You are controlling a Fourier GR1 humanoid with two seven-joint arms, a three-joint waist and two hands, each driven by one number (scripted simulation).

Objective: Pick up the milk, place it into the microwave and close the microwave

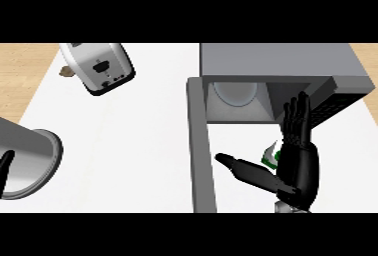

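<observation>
White-and-green milk carton (272,152) sat mostly hidden behind our right hand (297,165), before the open microwave (277,62).
Probably light, stiff but crushable; we judged its flat sides best; fingers (295,117) were straight, spread, clamping nothing.

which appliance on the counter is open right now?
The grey box-shaped microwave beside the right robot hand: its door is swung out, exposing the cavity. The white toaster has no open part.

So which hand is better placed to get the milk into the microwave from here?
The right hand. It is already at the milk carton, just in front of the open microwave and beside its swung-out door. The left hand only shows at the far left edge, by a metal pot.
</observation>
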